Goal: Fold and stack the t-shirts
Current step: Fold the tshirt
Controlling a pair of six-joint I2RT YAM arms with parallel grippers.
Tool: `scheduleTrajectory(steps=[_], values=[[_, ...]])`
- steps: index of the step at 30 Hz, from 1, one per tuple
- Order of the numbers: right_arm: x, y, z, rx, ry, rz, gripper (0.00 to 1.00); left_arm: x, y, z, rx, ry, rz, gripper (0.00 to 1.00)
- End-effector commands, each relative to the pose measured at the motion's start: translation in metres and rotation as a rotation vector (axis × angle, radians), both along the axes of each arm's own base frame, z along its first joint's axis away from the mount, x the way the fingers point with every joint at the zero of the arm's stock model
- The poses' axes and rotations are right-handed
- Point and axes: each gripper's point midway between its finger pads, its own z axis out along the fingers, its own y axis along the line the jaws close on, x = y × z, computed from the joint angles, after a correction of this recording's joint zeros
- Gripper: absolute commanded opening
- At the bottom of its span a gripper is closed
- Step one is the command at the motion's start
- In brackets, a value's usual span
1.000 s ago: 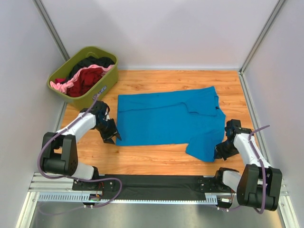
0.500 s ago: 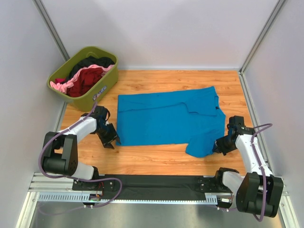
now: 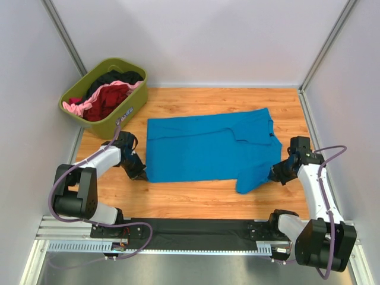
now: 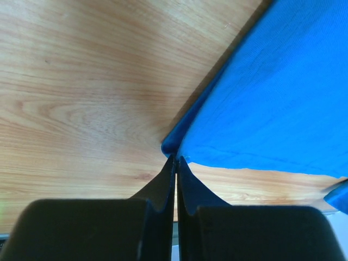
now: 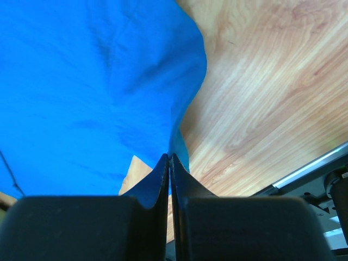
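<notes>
A bright blue t-shirt [image 3: 208, 148] lies spread flat on the wooden table, its far right sleeve folded inward. My left gripper [image 3: 141, 174] sits at the shirt's near left corner [image 4: 173, 145] and is shut on that corner, the cloth pinched at the fingertips. My right gripper [image 3: 276, 175] is shut on the shirt's right sleeve edge [image 5: 179, 142], which hangs lifted from its tips. Other t-shirts, dark red [image 3: 110, 98], pink [image 3: 80, 108] and black [image 3: 119, 77], lie heaped in the tub.
The olive-green tub [image 3: 122, 116] stands at the far left corner of the table. White walls close in the table on the left, back and right. A metal rail [image 3: 178, 237] with the arm bases runs along the near edge.
My left gripper moved onto the shirt's near left corner and shut on it. My right gripper carried the sleeve away from the near edge, toward the shirt's right side.
</notes>
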Motion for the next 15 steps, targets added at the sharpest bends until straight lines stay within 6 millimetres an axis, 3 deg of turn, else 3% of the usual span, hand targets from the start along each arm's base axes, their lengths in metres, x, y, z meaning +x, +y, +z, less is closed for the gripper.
scheduleTrajectory(steps=[1, 6, 15], values=[[0.015, -0.003, 0.022, -0.023, -0.075, 0.008, 0.00, 0.007, 0.004, 0.006, 0.018, -0.011, 0.021, 0.00], [0.029, -0.006, 0.033, -0.036, -0.121, 0.009, 0.00, 0.007, 0.006, 0.012, 0.031, -0.008, 0.034, 0.00], [0.072, -0.018, 0.047, -0.087, -0.204, 0.051, 0.00, 0.044, 0.013, 0.042, 0.095, -0.073, 0.030, 0.00]])
